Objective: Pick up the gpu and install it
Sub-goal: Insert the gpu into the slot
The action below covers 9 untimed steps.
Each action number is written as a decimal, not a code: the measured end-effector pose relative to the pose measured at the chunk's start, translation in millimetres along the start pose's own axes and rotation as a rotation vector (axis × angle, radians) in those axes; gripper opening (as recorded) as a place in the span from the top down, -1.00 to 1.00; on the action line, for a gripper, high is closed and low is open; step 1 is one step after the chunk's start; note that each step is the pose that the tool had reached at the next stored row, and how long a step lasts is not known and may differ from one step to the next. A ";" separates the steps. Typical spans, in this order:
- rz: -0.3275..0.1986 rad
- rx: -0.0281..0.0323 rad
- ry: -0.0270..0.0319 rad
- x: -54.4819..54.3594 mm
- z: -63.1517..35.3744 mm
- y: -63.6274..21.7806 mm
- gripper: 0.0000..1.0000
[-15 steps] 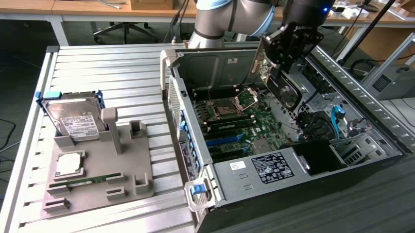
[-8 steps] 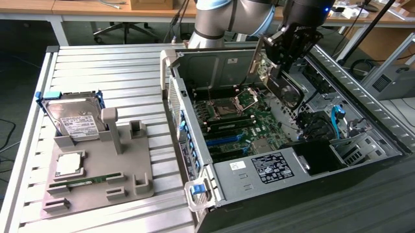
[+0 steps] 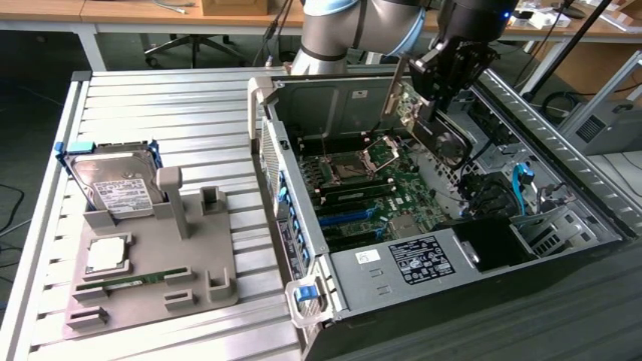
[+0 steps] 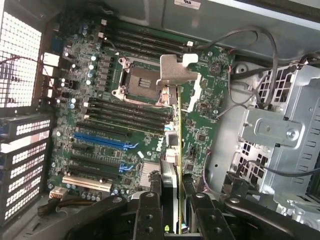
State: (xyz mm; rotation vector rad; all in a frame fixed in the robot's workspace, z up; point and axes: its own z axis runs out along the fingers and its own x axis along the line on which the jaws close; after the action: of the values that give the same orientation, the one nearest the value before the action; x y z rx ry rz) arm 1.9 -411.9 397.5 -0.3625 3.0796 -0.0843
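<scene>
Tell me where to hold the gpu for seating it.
Probably as the gripper has it now: pinch the gpu by its two flat faces along the edge away from the motherboard, coming from above. The card is thin, and this leaves its slot edge free.

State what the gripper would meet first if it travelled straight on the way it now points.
Probably the green motherboard in the open grey metal computer case, near its long black slots. The thin dark gpu card clamped in the jaws of the gripper would touch first; depth is unclear.
</scene>
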 end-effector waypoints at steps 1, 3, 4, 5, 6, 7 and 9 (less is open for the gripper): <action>-0.005 -0.0002 -0.0003 0.0 0.0 0.0 0.47; -0.019 -0.0006 -0.0011 0.0 0.1 0.0 0.47; -0.026 -0.0008 -0.0015 0.0 0.2 0.0 0.47; -0.031 -0.0010 -0.0019 0.0 0.2 0.0 0.47; -0.036 -0.0011 -0.0021 0.0 0.3 0.0 0.47; -0.040 -0.0013 -0.0023 0.0 0.3 0.0 0.47; -0.048 -0.0014 -0.0028 0.0 0.3 0.0 0.47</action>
State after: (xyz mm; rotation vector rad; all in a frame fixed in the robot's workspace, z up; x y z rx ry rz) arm 1.9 -411.9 397.2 -0.4369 3.0686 -0.0830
